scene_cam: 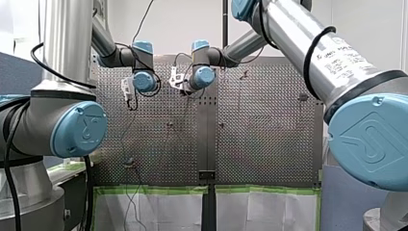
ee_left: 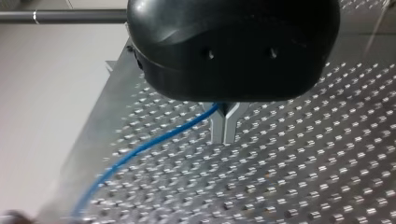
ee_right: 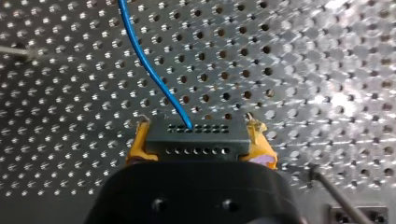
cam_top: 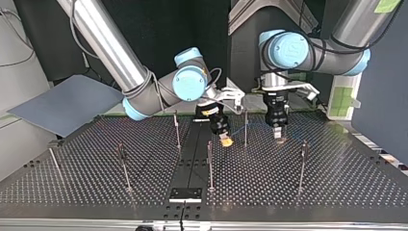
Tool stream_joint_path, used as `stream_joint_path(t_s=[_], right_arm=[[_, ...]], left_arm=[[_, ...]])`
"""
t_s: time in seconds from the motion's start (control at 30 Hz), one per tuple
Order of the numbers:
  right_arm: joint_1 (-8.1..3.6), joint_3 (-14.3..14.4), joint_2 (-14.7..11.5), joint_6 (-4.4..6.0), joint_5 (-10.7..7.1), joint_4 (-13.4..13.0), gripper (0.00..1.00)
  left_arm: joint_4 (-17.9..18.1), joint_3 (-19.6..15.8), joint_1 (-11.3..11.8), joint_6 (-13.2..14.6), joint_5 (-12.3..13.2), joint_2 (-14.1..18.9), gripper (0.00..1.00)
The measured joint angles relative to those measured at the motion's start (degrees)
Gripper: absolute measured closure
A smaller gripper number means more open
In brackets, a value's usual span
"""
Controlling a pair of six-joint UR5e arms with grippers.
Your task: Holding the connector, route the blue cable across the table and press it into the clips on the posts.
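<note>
Right gripper (ee_right: 198,140) is clamped on the connector (ee_right: 196,133): yellow pads (ee_right: 137,147) press on both ends of the black block, and its rows of small holes face away from the wrist. Blue cable (ee_right: 149,70) leaves one hole in the far row and curves off over the perforated table (cam_top: 337,183), ahead of the gripper. Left gripper (ee_left: 224,135) has its metal fingers (ee_left: 218,130) brought together, with no gap at the tips; in the left wrist view the cable enters between them near their root, so it is pinched there, then sweeps down and off to one side over the plate. In the top view the right gripper (cam_top: 225,140) sits low over the table near the middle, yellow tips just above the surface; whether they touch it cannot be told. Left gripper (cam_top: 278,134) hangs vertical to its right in that view, tips also close to the plate. One of the posts (cam_top: 245,127) stands between the two grippers, near the right one. Other posts stand well apart across the plate, some with dark clips (cam_top: 303,147) near the top. Cable between the grippers shows only as a faint blue line in the top view; whether it sits in any clip cannot be told. Front view shows both wrists side by side at the table's far end.
</note>
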Motion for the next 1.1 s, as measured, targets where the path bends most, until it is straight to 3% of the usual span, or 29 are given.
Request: stream_joint_path(t_s=[0.4,0.67,0.97,1.1], right_arm=[[-0.49,5.5,0.1,-0.26,0.13,-0.4,1.0],[-0.46,8.8,0.1,-1.73,0.29,-0.9,1.0],[-0.55,9.2,2.3,-3.68,0.35,-1.3,1.0],[-0.79,9.2,3.7,-4.34,0.35,-1.7,1.0]], left_arm=[[5.9,-6.0,0.1,0.0,-1.5,-5.5,1.0],[9.7,-9.8,0.1,-0.1,-0.6,-8.6,1.0],[13.2,-14.5,-0.1,-0.9,2.3,-12.6,1.0],[14.9,-14.6,-0.2,-1.9,3.2,-14.1,1.0]])
